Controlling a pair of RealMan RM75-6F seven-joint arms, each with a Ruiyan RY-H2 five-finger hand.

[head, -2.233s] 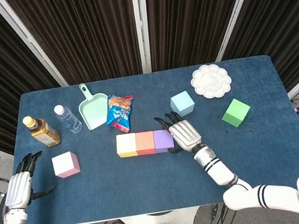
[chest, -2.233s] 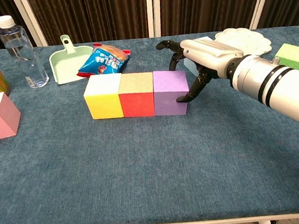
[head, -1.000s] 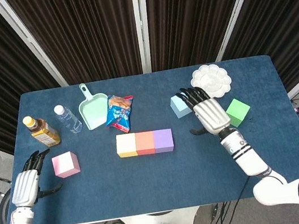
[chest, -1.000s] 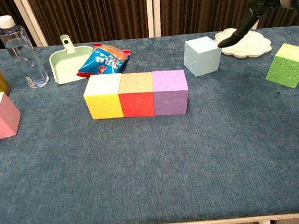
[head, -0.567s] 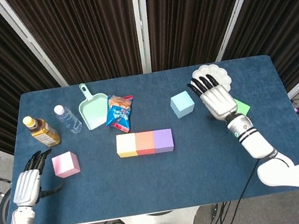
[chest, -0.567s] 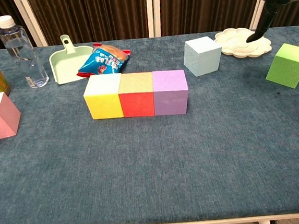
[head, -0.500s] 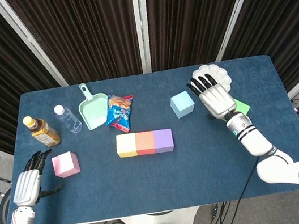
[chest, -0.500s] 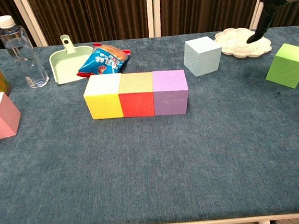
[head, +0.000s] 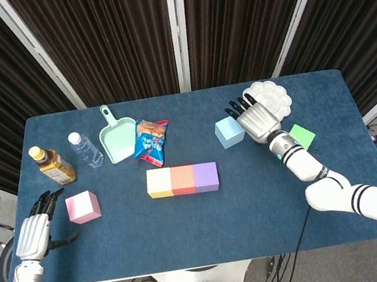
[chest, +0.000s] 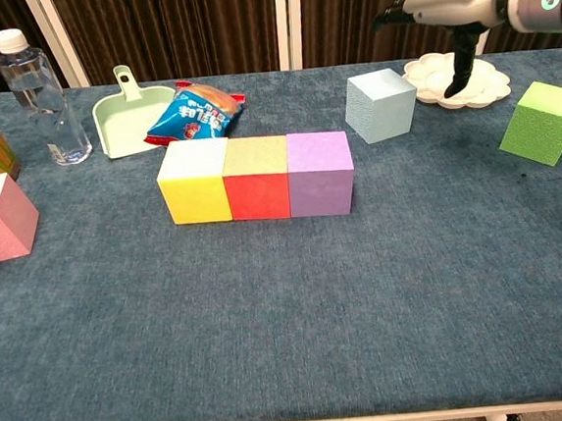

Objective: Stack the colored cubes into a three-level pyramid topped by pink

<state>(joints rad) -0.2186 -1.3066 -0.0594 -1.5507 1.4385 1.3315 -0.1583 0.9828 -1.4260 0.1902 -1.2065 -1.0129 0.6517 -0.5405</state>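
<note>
Yellow, red, purple cubes (head: 182,180) touch in row.

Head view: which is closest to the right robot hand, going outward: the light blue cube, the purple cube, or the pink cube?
From the right robot hand:
1. Light blue cube, just to its left.
2. Purple cube, right end of the row in the middle.
3. Pink cube, far across the table by the left robot hand.
</note>
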